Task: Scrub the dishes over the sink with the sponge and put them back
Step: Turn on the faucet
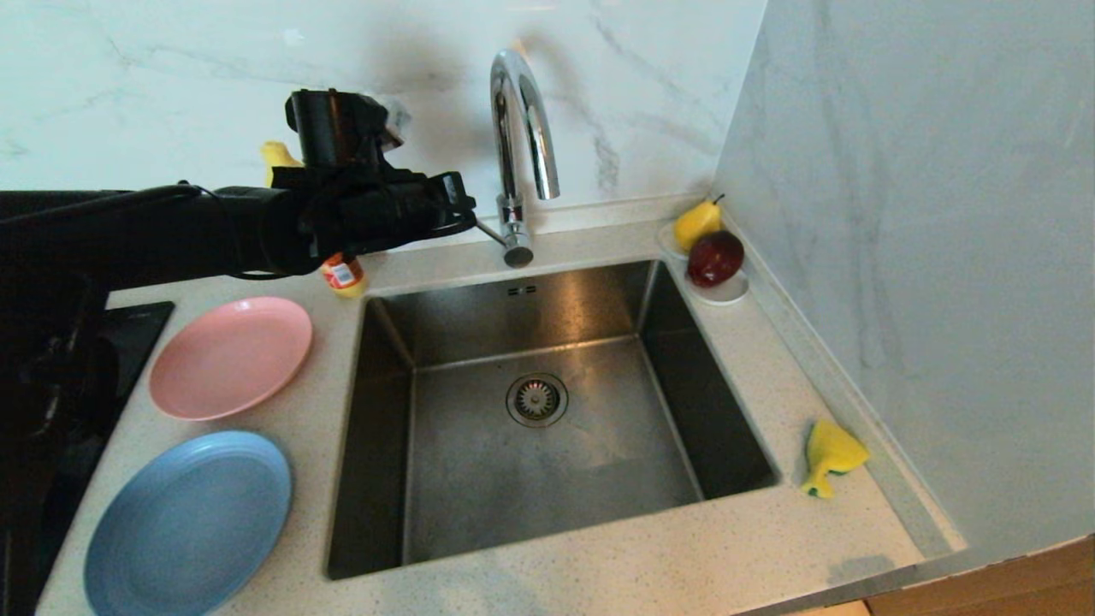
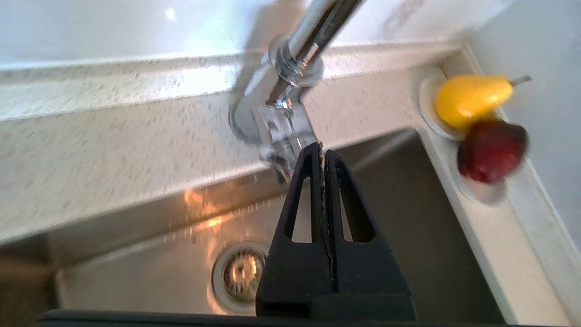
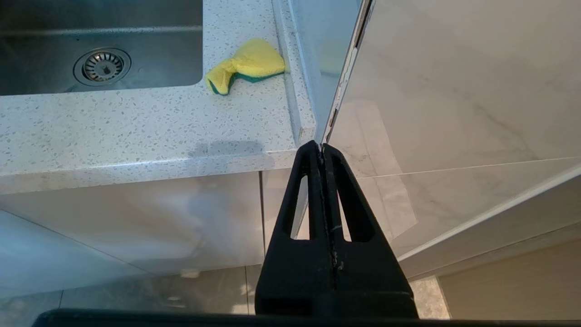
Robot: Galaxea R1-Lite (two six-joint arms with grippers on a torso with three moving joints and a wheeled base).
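A pink plate (image 1: 231, 357) and a light-blue plate (image 1: 190, 522) lie on the counter left of the steel sink (image 1: 479, 479). The yellow sponge (image 1: 830, 453) with its green layer lies crumpled on the counter right of the sink, close to the side wall; the right wrist view shows the sponge (image 3: 247, 65) too. My left gripper (image 1: 462, 201) hangs shut and empty over the sink's back left corner, beside the base of the chrome tap (image 1: 522, 128). In its own view the left gripper (image 2: 321, 147) points at the tap's foot (image 2: 290, 77). My right gripper (image 3: 321, 146) is shut and empty, parked below the counter's front edge.
A white saucer (image 1: 723, 295) with a yellow pear (image 1: 697, 222) and a red apple (image 1: 715, 257) stands at the sink's back right corner. An orange bottle (image 1: 342, 274) stands partly hidden behind my left arm. A black hob (image 1: 128, 329) lies at far left. The side wall (image 1: 898, 257) bounds the right.
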